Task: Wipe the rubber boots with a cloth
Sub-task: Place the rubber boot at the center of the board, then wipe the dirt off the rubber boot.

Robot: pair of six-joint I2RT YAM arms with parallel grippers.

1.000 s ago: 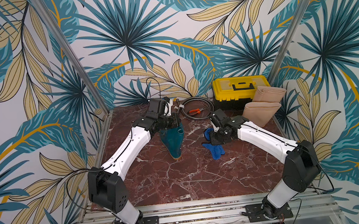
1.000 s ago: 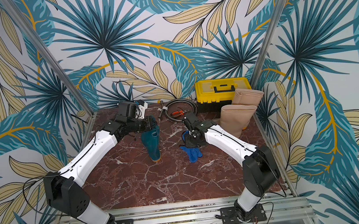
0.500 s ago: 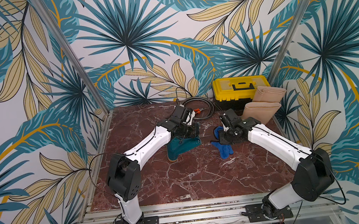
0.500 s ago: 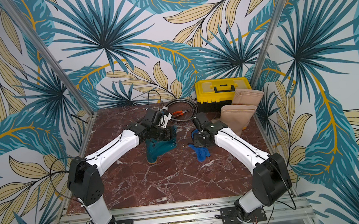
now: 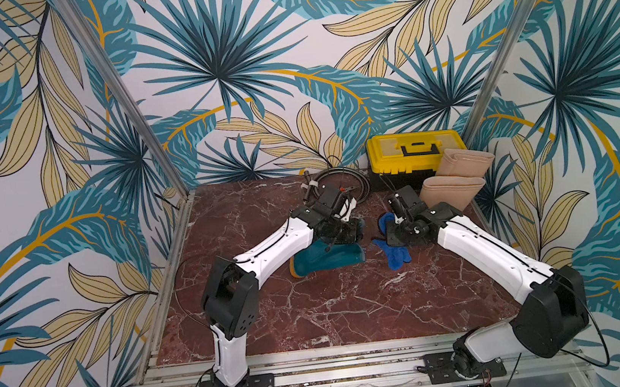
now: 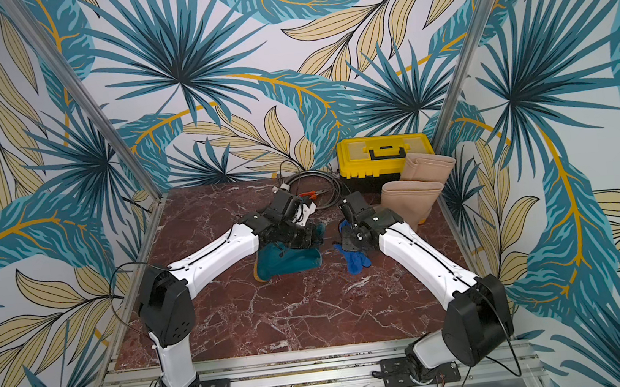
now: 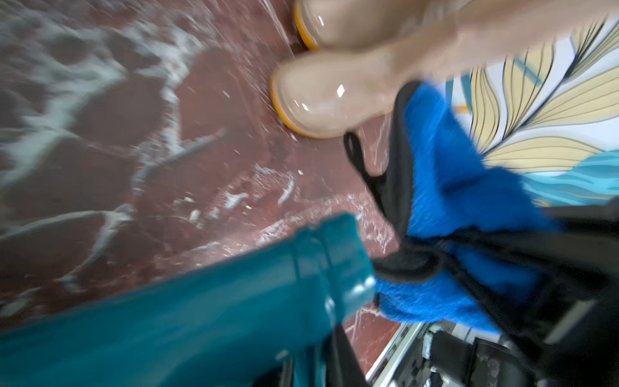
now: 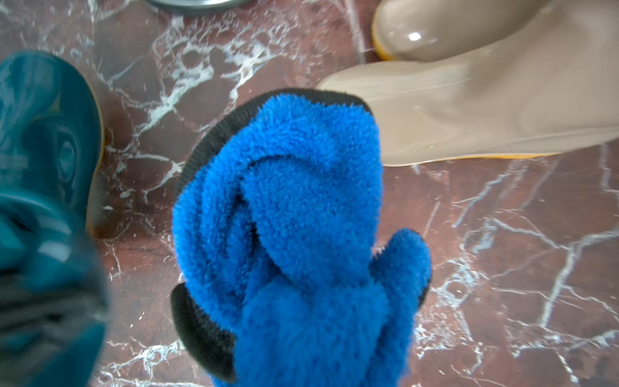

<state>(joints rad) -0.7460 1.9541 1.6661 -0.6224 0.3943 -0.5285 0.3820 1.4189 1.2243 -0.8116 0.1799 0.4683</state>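
The teal boot [image 5: 324, 259] is held tilted above the marble top [image 5: 315, 321] by the left gripper in both top views. Its long axis runs across the table, with the orange sole edge toward your left arm's side and the other end toward the cloth [image 5: 396, 252]. The left gripper [image 5: 350, 229] sits over that boot's upper part, and you cannot tell from here how wide its jaws stand. The right gripper [image 5: 398, 232] is just beside the boot's near end and closed on the cloth, which hangs below it in a bunch. The right arm carries the wiper and the boot lies to its inner side, so judge the coming stroke as a short sideways reach. Two tan boots [image 5: 453, 190] stand behind it by the yellow toolbox [image 5: 414, 150].

Left wrist view, blurred: the teal boot's [image 7: 201, 301] ribbed cuff end is glossy, and the cloth [image 7: 452, 201] is just beside it, maybe touching. You cannot see the fingers here.

Right wrist view: the cloth [image 8: 294, 217] is bright blue, fluffy and black-edged, and its gathered folds hide the fingers. The teal boot [image 8: 43, 140] is close on one side and a tan boot [image 8: 485, 110] on the other, both shiny.
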